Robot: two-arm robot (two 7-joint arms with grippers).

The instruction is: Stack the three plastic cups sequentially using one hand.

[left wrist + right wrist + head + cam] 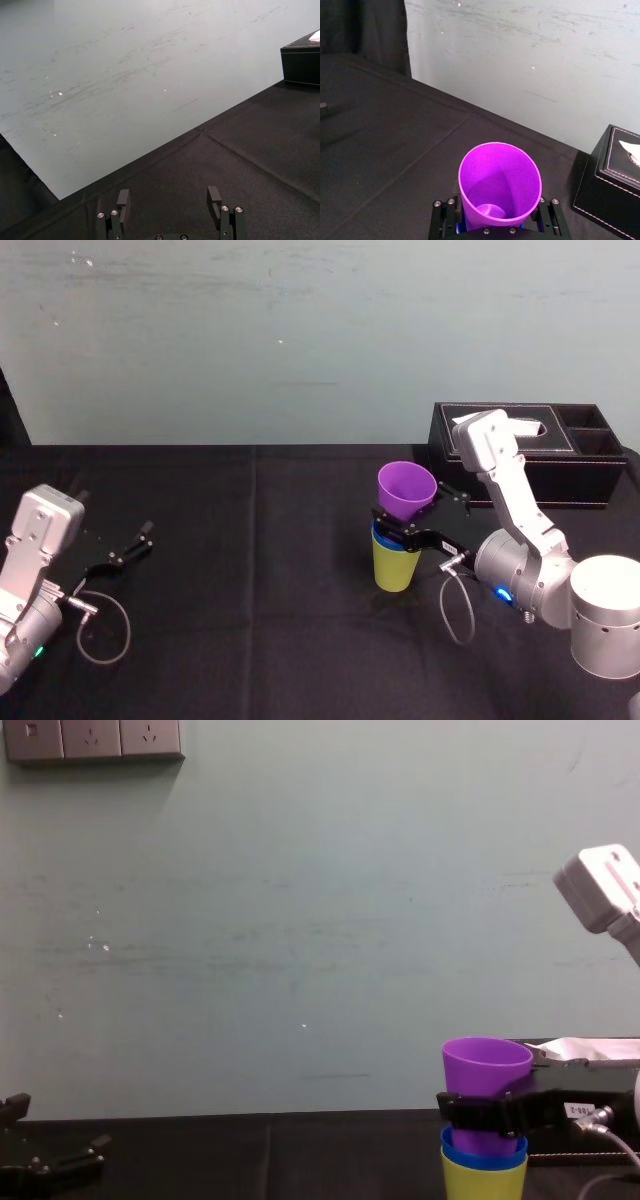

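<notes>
The purple cup [406, 488] is held upright at the mouth of the blue cup [381, 537], which is nested in the yellow-green cup [396, 565] on the black table right of centre. My right gripper [412, 512] is shut on the purple cup's lower half, one finger on each side. In the right wrist view the purple cup [500, 182] opens upward between the right gripper's [497, 220] fingers. From the chest view the purple cup [487, 1075] rises above the blue rim [484, 1157] and the yellow-green cup [484, 1182]. My left gripper [130, 545] rests open at the far left, holding nothing.
A black tissue box [530, 455] with side compartments stands at the back right, just behind the right arm. A black cloth [250, 620] covers the table, with a pale wall behind. The left gripper's cable [105, 630] loops on the cloth.
</notes>
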